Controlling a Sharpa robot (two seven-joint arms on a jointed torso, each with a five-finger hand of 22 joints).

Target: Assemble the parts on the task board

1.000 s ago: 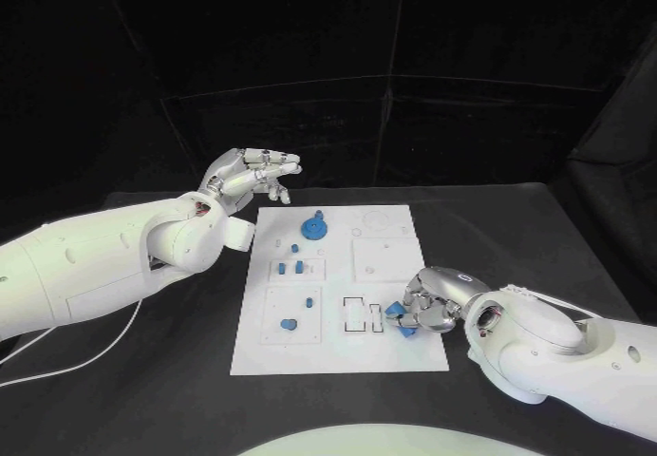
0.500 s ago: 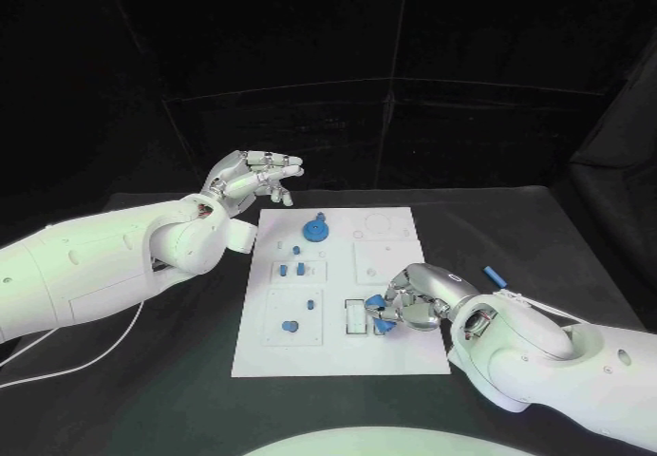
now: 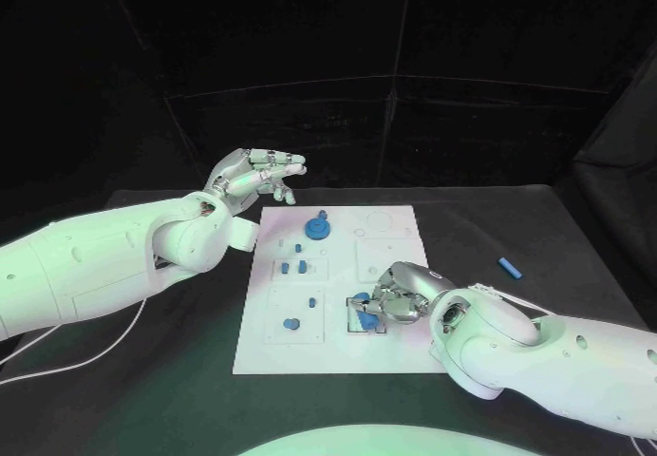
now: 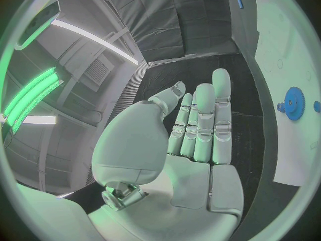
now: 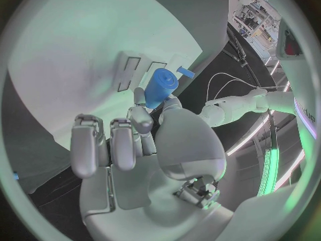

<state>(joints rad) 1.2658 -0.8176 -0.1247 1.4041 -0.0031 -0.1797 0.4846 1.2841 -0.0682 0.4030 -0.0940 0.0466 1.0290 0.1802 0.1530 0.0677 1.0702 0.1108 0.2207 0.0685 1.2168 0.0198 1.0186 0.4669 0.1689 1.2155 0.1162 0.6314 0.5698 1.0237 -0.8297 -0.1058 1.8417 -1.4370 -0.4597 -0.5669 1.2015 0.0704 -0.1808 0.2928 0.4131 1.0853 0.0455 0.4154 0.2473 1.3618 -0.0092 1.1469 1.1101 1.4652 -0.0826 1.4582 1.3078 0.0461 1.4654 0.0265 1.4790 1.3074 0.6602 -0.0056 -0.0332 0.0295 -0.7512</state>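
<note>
Over the last second the right hand, its fingers pinching a blue part, has carried it a short way left over the slots, so insertion looks next, while the left hand hovers empty, fingers loosely apart.

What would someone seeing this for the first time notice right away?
The right hand sits low over the white task board, its fingers pinching a blue part above the rectangular slots near the board's near edge. The left hand hovers open off the board's far left corner, and a lone blue piece lies on the black table to the right.
</note>
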